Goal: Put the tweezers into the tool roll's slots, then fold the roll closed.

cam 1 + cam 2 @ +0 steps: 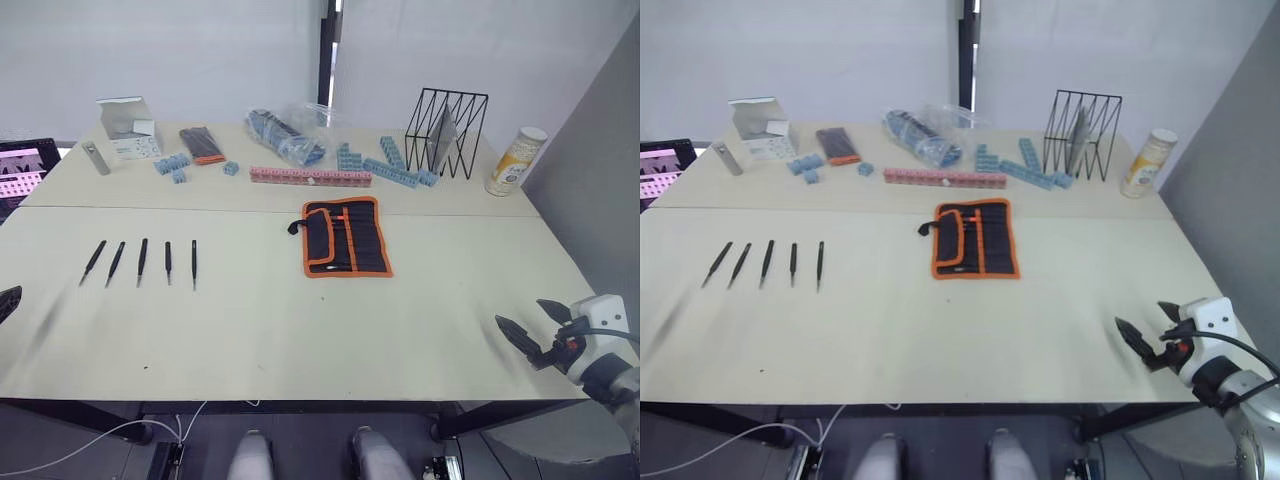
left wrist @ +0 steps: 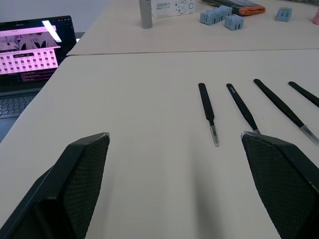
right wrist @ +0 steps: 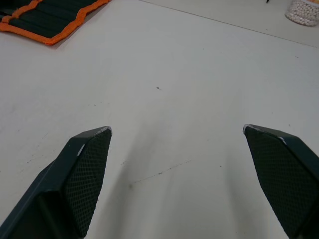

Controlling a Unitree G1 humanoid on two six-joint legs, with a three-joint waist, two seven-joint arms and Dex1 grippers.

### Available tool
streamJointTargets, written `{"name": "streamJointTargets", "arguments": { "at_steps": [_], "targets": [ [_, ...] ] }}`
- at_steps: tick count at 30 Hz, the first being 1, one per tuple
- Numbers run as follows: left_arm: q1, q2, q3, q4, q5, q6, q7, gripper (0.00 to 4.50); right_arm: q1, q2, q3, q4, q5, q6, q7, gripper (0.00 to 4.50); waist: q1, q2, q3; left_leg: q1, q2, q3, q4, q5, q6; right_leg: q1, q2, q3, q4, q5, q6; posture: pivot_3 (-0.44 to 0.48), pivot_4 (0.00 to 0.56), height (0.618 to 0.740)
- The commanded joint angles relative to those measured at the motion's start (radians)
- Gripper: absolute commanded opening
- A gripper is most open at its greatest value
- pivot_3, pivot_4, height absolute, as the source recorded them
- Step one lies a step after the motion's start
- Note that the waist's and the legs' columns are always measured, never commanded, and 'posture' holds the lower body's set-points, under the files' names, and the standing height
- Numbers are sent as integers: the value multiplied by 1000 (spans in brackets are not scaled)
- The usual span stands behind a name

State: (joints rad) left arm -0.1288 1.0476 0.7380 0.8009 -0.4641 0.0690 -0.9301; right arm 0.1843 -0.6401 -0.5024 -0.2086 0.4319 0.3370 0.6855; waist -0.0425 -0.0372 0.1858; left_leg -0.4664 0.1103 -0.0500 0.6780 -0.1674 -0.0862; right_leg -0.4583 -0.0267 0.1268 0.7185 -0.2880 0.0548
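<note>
At table centre, tool roll [image 1: 345, 237] unrolled, slots [image 1: 362, 240] seemingly empty, five tweezers [image 1: 142, 262] lying apart, both end effectors spread, empty.

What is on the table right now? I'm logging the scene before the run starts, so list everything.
tweezers: five, black, in a row at the table's left.
tool roll: one, black with orange edging, open at centre.
pink strip: one, behind the roll.
blue blocks: several, far side.
wire rack: one, black, far right.
bottle: one, yellow-white, far right.
laptop: one, left of the table.
left tool: open, near the tweezers.
right tool: open, near right edge.
</note>
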Motion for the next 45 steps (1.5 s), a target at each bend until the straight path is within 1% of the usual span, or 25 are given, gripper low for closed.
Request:
{"name": "streamJointTargets", "arguments": {
  "at_steps": [1,5,7,9,11,13,16,19,21,24,29,34,39,45],
  "targets": [
    [-8,20,4,-10,1,-22,-10,4500,-5,-3,-10,-49,11,-4,-13,4480,0,0,0,0,0,0,0,0,0,0,0,0,0,0,0,0,150,663],
    [11,-36,-25,-118,-19,2,-40,4500,-19,24,39,-170,51,87,-69,4480,0,0,0,0,0,0,0,0,0,0,0,0,1,0,0,0,150,663],
    [44,-91,-56,-257,-37,39,-41,4500,-42,60,98,-257,88,156,-116,4480,0,0,0,0,0,0,0,0,0,0,0,0,1,0,0,0,150,663],
    [101,-170,-113,-478,-70,102,-29,4500,-109,131,204,-334,100,238,-209,4480,-2,0,0,0,0,0,0,1,2,0,0,0,1,0,0,0,150,663],
    [131,-230,-153,-637,-95,150,-3,4500,-196,220,292,-367,101,311,-307,4480,-4,0,0,0,0,0,1,3,4,1,0,0,1,0,0,0,150,663],
    [137,-274,-181,-745,-116,183,20,4500,-284,310,367,-369,93,366,-393,4480,-4,-1,-1,-1,1,0,1,3,5,0,2,0,1,1,-1,0,150,663],
    [140,-322,-222,-862,-135,198,28,4500,-403,418,471,-313,35,397,-486,4480,-3,-1,-1,-1,1,-1,1,3,5,0,2,0,1,2,-1,0,150,663],
    [132,-341,-248,-914,-144,197,18,4500,-506,511,540,-208,-13,411,-552,4480,-1,-1,-1,0,1,-1,1,3,5,1,2,0,1,2,0,0,150,663],
    [131,-334,-272,-953,-159,222,5,4500,-576,566,584,-114,-54,400,-580,4480,-1,-1,-1,-1,1,-1,1,3,5,1,2,0,1,2,0,0,150,663],
    [127,-319,-297,-993,-176,256,-18,4500,-650,634,599,20,-105,381,-630,4480,-1,-1,-1,-1,1,-1,1,3,5,0,3,-1,1,3,0,0,150,663],
    [122,-297,-312,-1059,-224,325,-33,4500,-705,676,586,173,-153,309,-642,4480,0,0,0,-2,1,-2,1,3,5,0,3,-1,1,4,3,0,150,663],
    [130,-272,-323,-1097,-233,360,-49,4500,-775,712,562,337,-173,221,-631,4480,-9,0,0,-2,1,-2,1,3,5,-1,3,-1,2,4,2,0,150,663],
    [122,-270,-315,-1107,-235,374,-42,4500,-815,754,529,417,-152,178,-601,4480,-20,0,0,-2,2,-3,0,3,5,-1,3,-2,2,5,5,0,150,663],
    [116,-273,-313,-1114,-232,378,-33,4500,-835,803,551,485,-158,160,-573,4480,-27,0,0,-2,2,-3,0,3,5,-1,3,-2,2,5,4,0,150,663]
  ]
}}
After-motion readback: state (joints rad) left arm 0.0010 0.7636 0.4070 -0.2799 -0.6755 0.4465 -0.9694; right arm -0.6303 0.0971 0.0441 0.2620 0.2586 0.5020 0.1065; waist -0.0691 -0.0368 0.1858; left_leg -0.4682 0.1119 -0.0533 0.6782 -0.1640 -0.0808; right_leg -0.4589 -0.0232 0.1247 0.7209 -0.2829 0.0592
